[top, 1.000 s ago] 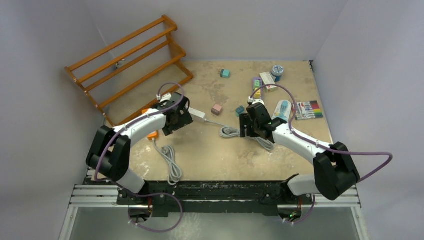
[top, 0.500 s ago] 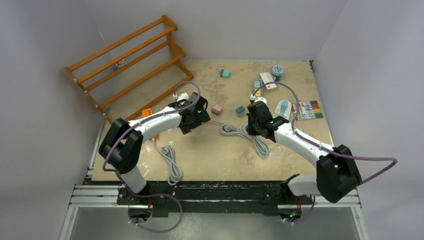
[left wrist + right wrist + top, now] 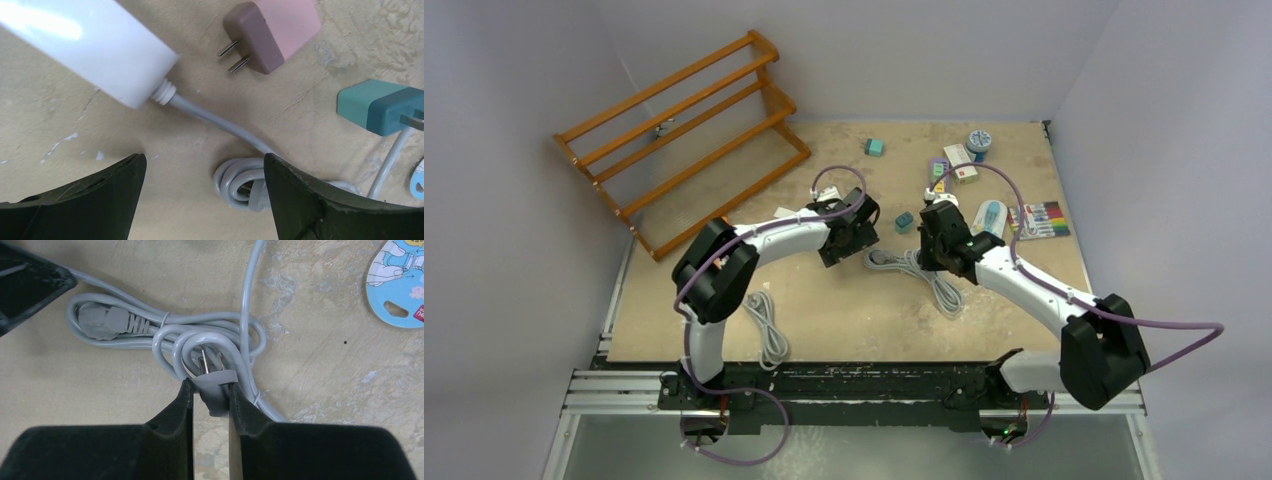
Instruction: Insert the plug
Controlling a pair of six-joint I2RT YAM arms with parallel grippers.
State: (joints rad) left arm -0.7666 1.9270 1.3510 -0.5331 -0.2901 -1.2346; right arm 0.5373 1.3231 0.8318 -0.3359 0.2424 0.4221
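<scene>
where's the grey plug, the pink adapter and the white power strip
grey plug (image 3: 214, 386): right wrist view, on its body behind the prongs
pink adapter (image 3: 292, 25): left wrist view, on its pink side
white power strip (image 3: 90, 45): left wrist view, on its casing

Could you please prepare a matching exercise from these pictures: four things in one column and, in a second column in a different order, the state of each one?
Things:
1. right gripper
2. left gripper
3. grey plug
4. pink adapter

States:
a. lying loose, nothing touching it
b. open, holding nothing
c. pinched between two black fingers
d. shut on a plug

Pairs: 1-d, 2-b, 3-c, 4-a
</scene>
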